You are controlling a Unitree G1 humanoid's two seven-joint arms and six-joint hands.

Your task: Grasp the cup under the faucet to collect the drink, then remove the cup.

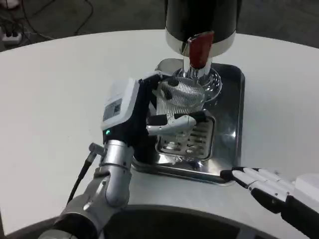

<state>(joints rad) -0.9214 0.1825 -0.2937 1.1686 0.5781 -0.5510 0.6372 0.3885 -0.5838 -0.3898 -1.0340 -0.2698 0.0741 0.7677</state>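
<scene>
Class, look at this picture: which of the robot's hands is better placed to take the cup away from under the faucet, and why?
The left. The left hand already grips the ribbed clear cup under the faucet, above the metal drip tray. The right hand hovers above the table, apart from the cup, holding nothing.

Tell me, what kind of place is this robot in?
Probably a lab or test room set up like a drink station. A drink dispenser with a red tap stands on a metal drip tray, the left hand holds a clear cup, and cables lie on the floor.
</scene>
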